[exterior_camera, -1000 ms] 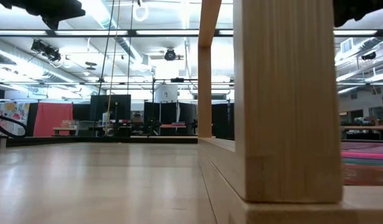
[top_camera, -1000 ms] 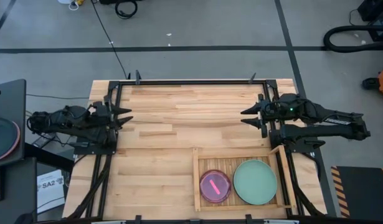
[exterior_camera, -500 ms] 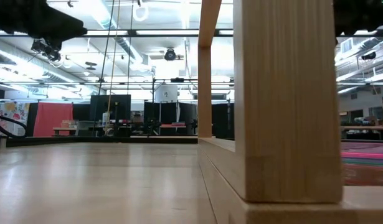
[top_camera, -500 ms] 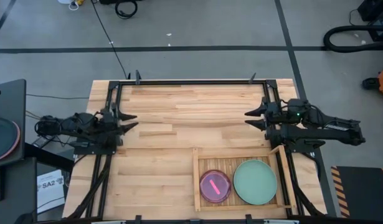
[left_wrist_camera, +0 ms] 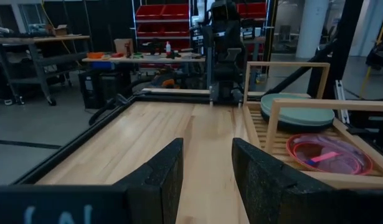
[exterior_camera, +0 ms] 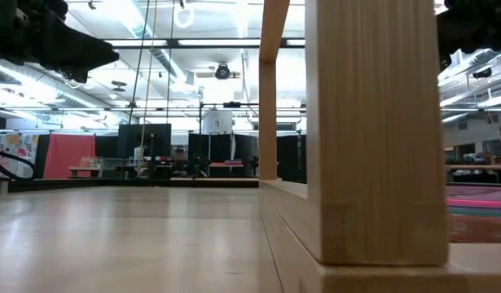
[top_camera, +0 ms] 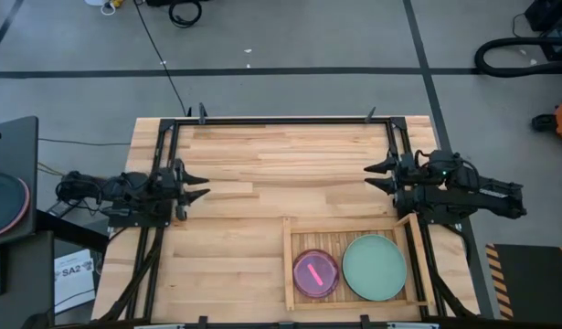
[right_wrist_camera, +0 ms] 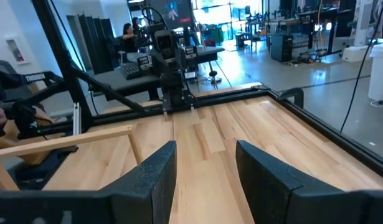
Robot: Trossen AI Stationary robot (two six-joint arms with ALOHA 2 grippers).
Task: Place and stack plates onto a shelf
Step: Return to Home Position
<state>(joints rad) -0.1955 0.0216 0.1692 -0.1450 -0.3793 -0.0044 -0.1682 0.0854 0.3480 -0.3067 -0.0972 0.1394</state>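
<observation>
Table [top_camera: 262, 155] edges hold left gripper [top_camera: 206, 186] and right gripper [top_camera: 367, 176], both spread, empty; a careless swing could bump the shelf [top_camera: 344, 220] near the right one.

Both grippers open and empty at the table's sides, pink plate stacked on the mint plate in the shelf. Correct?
No: the high view shows the pink plate beside the mint plate in the shelf, not on it. Left gripper and right gripper are open, empty.
</observation>
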